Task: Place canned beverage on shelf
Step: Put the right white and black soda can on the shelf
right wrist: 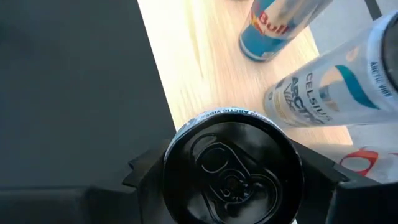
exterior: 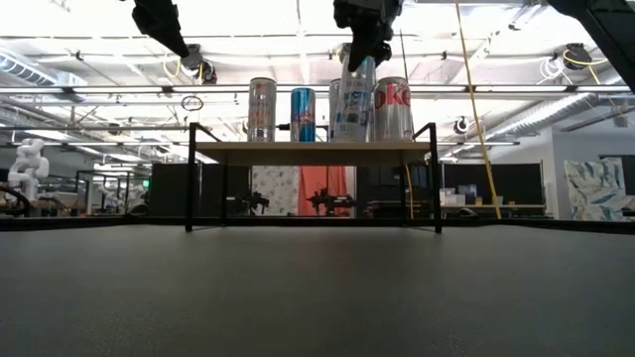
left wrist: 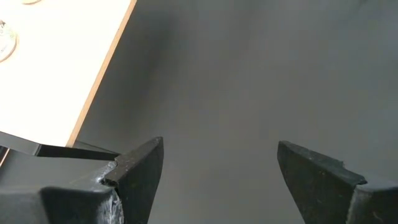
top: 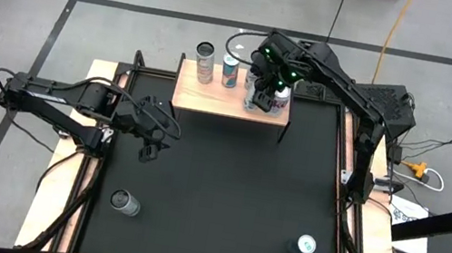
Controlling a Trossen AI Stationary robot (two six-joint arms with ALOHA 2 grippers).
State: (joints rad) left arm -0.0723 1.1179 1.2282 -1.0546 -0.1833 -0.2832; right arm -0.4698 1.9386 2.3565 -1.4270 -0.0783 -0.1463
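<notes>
Inspector A: The surface [top: 214,198] is noted first, a black mat. At its far edge stands the shelf [top: 231,95], a light-wood board on thin black legs. What is recorded on it?

Inspector B: Several cans are seen upright along the shelf: a silver can [exterior: 262,109] nearest the left end, then a blue can [exterior: 303,114], then a pale Celsius can [right wrist: 329,93] and a silver-and-red can [exterior: 393,109] towards the right end.

Inspector A: And the arms?

Inspector B: The right gripper [top: 261,91] is placed over the right half of the shelf, its jaws clamped on the sides of a black-topped can [right wrist: 233,165]. That can is held upright near the shelf's front edge; whether its base touches the board cannot be told. The left gripper [top: 151,137] is held above the surface's left side, jaws apart, nothing between them. Two further cans, one [top: 125,203] near the front left corner and one [top: 304,245] near the front right, are left on the surface.

Inspector A: Step in hand?

Inspector B: Placement is judged under way. Next, the can would need to be settled flat, the jaws parted, and the gripper lifted clear without the neighbouring cans being knocked.
</notes>
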